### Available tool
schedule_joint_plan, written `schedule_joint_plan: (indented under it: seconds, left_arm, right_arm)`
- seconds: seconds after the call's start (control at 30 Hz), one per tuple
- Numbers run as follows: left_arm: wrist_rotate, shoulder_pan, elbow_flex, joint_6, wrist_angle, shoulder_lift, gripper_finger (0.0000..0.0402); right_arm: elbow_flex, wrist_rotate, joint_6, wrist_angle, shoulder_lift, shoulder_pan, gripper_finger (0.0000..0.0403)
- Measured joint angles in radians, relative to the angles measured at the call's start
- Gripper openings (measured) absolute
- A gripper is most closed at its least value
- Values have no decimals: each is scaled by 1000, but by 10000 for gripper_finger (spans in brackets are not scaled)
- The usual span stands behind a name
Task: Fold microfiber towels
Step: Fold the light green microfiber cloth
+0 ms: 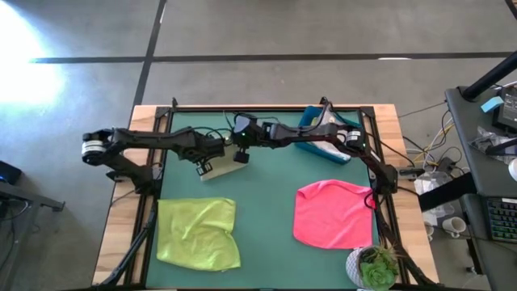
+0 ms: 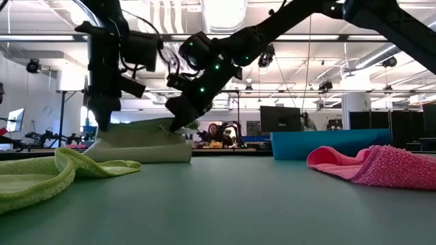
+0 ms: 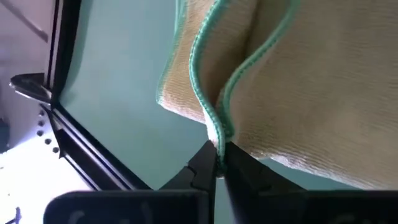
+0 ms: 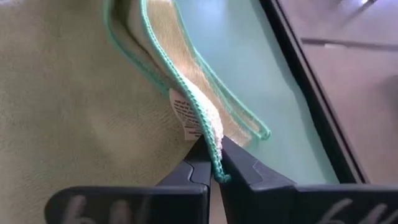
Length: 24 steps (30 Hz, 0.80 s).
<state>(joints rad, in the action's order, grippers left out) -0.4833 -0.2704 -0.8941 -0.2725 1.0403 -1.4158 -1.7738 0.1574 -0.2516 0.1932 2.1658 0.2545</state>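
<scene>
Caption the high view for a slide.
Both grippers, left and right, pinch one pale green microfiber towel at the green table's far side.

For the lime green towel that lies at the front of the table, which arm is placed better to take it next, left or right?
Probably the left. The lime green towel lies on the left arm's side, and the pink towel on the right's. Both grippers, left and right, are now shut on the pale green towel.

Pale green towel [image 1: 220, 166] folded at table's back, lime towel [image 1: 198, 233] rumpled front-left, pink towel [image 1: 331, 214] front-right
</scene>
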Motion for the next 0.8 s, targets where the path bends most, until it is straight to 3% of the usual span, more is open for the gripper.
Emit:
schedule_joint_plan:
  seconds: [0.43,0.8]
  left_arm:
    - [-25,-61,2,21,-32,-86,9]
    - [-29,-66,-3,23,-38,-86,18]
  right_arm:
    - [29,1,-63,-38,0,8,13]
    - [26,-26,-56,-61,0,11,105]
